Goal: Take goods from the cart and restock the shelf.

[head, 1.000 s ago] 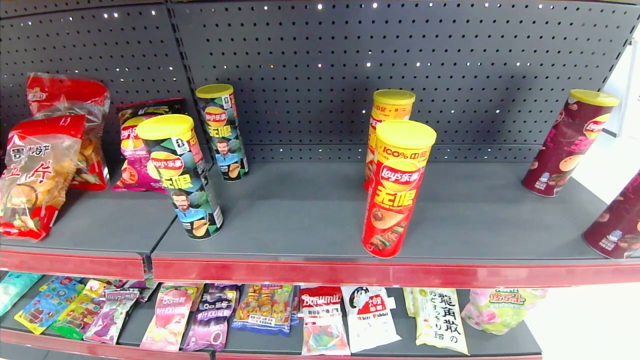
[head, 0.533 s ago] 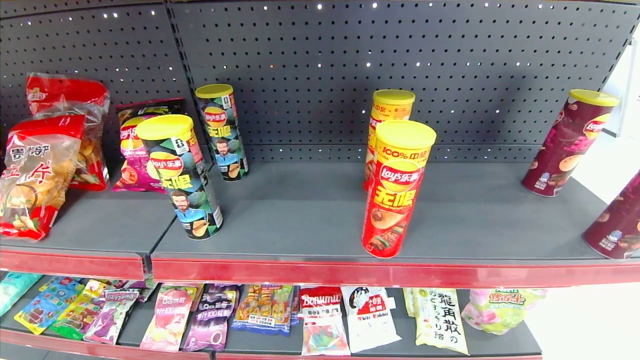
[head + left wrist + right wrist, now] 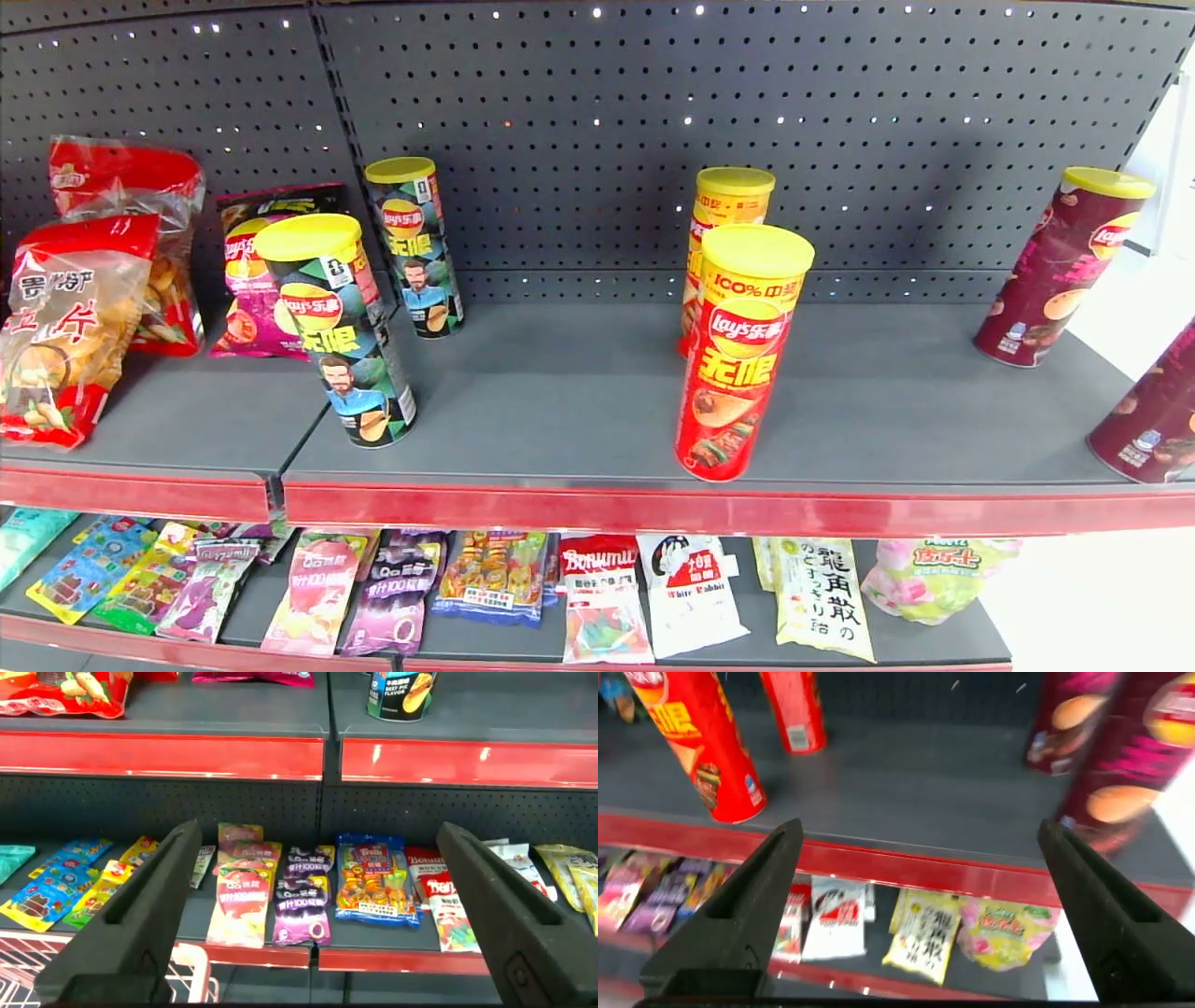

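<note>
Six chip cans stand on the upper shelf (image 3: pixel 579 392), in three pairs, each pair with one can near the red front edge and one farther back. The front dark can (image 3: pixel 336 327) and the rear dark can (image 3: pixel 415 247) are towards the left. The front red can (image 3: pixel 747 355) stands near the middle, with the rear red can (image 3: pixel 724 219) just behind it and partly hidden by it. The rear maroon can (image 3: pixel 1060 271) is close to the pegboard back panel (image 3: pixel 840 140), and the front maroon can (image 3: pixel 1148 411) is cut off by the right border. All six have yellow lids. On the neighbouring shelf section to the left, two red snack bags (image 3: pixel 75 317) stand one behind the other, and a purple chip bag (image 3: pixel 257 280) leans behind the front dark can. On the lower shelf (image 3: pixel 467 642) a row of flat sweet packets (image 3: pixel 597 597) lies side by side. The left claw (image 3: pixel 318 831) is low in front of the lower shelf, its two dark fingers (image 3: pixel 140 915) spread wide apart with nothing between them. The right claw (image 3: pixel 920 829) is level with the upper shelf's front edge and likewise wide open and empty. Through its gap the front red can appears on one side and the two maroon cans on the other.
</note>
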Available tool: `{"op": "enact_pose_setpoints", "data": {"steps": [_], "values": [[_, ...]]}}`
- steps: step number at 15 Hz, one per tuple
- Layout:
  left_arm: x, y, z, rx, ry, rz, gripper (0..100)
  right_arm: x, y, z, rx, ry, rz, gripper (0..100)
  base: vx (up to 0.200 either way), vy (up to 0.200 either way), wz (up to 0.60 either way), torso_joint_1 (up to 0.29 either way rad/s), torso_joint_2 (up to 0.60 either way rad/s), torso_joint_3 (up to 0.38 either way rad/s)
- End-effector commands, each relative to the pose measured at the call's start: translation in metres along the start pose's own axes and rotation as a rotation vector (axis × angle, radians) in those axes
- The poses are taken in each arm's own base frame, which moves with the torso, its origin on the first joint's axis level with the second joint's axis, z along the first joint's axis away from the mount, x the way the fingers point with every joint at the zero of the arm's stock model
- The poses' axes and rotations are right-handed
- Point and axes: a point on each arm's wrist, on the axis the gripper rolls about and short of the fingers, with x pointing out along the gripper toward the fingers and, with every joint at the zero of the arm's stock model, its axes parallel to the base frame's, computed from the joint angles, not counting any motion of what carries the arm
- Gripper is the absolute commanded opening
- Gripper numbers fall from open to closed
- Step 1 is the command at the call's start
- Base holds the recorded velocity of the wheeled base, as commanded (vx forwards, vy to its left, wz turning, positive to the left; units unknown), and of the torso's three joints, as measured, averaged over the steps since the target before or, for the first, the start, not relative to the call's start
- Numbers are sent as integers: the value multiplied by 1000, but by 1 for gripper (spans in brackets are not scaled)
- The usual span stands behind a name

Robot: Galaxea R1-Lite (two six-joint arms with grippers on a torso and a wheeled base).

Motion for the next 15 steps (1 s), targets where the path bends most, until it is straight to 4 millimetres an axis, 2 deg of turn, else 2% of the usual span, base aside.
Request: {"op": "enact_pose_setpoints", "data": {"steps": [1,3,4,7,15], "values": [[0,0,0,0,-1,0,100,97,7,12,-7,311,174,100,0,0,0,0,0,0],[0,0,0,0,-1,2,100,117,14,5,-19,390,211,100,0,0,0,0,0,0],[0,0,0,0,-1,0,100,133,17,-3,-30,458,189,100,0,0,0,0,0,0],[0,0,0,0,-1,2,100,157,33,-13,-79,542,166,100,0,0,0,0,0,0],[0,0,0,0,-1,2,100,211,64,-10,-103,544,194,100,0,0,0,0,0,0]]}}
